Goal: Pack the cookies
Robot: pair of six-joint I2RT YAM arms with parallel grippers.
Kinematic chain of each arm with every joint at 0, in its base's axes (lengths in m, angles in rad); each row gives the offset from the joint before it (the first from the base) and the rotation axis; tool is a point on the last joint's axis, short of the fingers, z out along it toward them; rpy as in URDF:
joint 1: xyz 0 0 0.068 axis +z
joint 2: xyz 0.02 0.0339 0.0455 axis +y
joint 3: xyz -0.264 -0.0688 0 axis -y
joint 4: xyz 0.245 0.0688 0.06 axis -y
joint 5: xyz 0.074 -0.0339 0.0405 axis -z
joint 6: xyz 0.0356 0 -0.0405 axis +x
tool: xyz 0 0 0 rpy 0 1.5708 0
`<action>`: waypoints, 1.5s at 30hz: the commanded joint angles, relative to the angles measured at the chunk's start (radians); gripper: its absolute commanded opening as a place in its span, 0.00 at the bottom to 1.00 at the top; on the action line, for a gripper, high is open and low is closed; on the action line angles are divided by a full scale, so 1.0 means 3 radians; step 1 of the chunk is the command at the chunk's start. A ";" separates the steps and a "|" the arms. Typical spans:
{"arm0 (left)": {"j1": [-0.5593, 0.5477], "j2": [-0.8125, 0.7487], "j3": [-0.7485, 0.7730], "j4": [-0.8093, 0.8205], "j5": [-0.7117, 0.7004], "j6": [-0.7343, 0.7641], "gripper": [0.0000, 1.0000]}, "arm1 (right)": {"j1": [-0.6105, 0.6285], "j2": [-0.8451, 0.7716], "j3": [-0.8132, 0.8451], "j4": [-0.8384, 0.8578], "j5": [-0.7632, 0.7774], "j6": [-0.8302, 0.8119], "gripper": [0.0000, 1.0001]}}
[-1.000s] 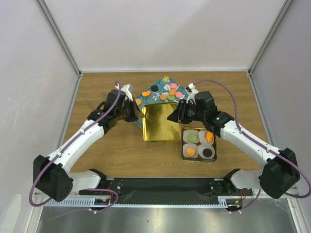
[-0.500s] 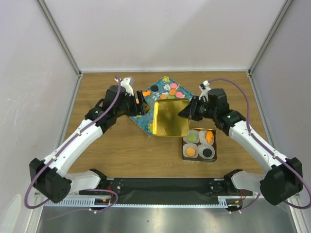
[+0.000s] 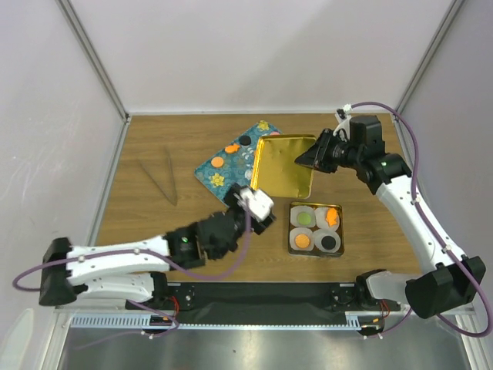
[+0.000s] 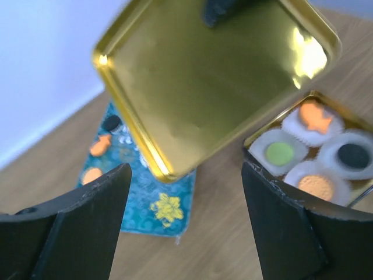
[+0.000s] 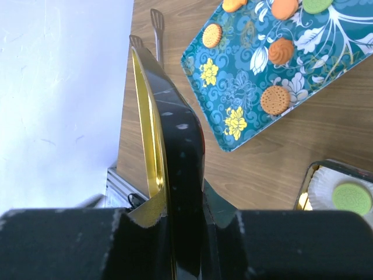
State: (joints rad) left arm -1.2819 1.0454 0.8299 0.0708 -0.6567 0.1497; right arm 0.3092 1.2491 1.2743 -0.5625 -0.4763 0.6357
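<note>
Four cookies sit in white paper cups in the small gold tin (image 3: 340,231), among them a green one (image 3: 306,219) and a black one (image 3: 329,242). More cookies (image 3: 232,148) lie on the teal floral tray (image 3: 219,171). My right gripper (image 3: 310,159) is shut on the edge of the gold lid (image 3: 283,166) and holds it tilted above the table. In the right wrist view the lid (image 5: 148,128) shows edge-on between the jaws of the right gripper (image 5: 180,210). My left gripper (image 3: 258,208) hangs open and empty near the tin. Its wrist view shows the left gripper (image 4: 186,169), the lid (image 4: 215,76) and the tin (image 4: 252,137).
Metal tongs (image 3: 166,179) lie on the wood at the left. The teal tray (image 5: 280,64) lies partly under the raised lid. Side walls close in the table on the left, right and back.
My left gripper has opened, let go of the lid and drawn back toward the near edge. My right gripper has carried the lid up and toward the back right.
</note>
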 commanded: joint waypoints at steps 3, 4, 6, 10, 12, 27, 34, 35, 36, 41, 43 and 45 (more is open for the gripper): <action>-0.0518 0.0558 -0.0817 0.3503 -0.0665 0.2716 0.87 | -0.0013 0.0019 0.0201 -0.0216 -0.0013 0.0028 0.00; -0.0528 0.0707 -0.0940 0.3871 -0.0649 0.2950 0.90 | -0.0008 0.0019 0.0196 -0.0216 -0.0013 0.0034 0.00; -0.0528 0.0947 -0.0926 0.4516 -0.0639 0.3471 0.91 | 0.0002 0.0004 0.0181 -0.0216 0.0013 0.0049 0.00; -0.0533 0.1413 -0.0875 0.5051 -0.0444 0.3888 0.93 | 0.0012 -0.0012 0.0155 -0.0216 0.0038 0.0059 0.00; -0.0508 0.1480 -0.0818 0.5041 -0.0378 0.3929 0.93 | 0.0018 -0.0022 0.0150 -0.0221 0.0048 0.0059 0.00; -0.0135 0.1536 -0.0466 0.4223 0.0164 0.3500 0.88 | 0.0018 -0.0063 0.0109 -0.0262 0.0023 0.0080 0.00; -0.0088 0.1802 -0.0292 0.4580 0.0220 0.3796 0.83 | 0.0023 -0.0078 0.0119 -0.0298 -0.0023 0.0090 0.00; -0.0078 0.1818 -0.0276 0.4601 0.0246 0.3852 0.82 | 0.0018 -0.0088 0.0119 -0.0303 -0.0023 0.0095 0.00; -0.0078 0.1833 -0.0256 0.4606 0.0261 0.3867 0.81 | 0.0023 -0.0089 0.0119 -0.0308 -0.0023 0.0085 0.00; -0.0007 0.1813 -0.0189 0.4643 0.0261 0.3847 0.74 | 0.0023 -0.0083 0.0119 -0.0329 -0.0038 0.0080 0.00; 0.0004 0.1792 -0.0194 0.4601 0.0297 0.3827 0.69 | 0.0023 -0.0088 0.0119 -0.0329 -0.0054 0.0085 0.00; 0.0029 0.1787 -0.0194 0.4601 0.0333 0.3822 0.65 | 0.0028 -0.0089 0.0124 -0.0334 -0.0059 0.0085 0.00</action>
State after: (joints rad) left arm -1.2995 1.6016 0.7151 1.2552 -0.5888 1.2915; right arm 0.3107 1.2488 1.2900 -0.6353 -0.4648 0.6853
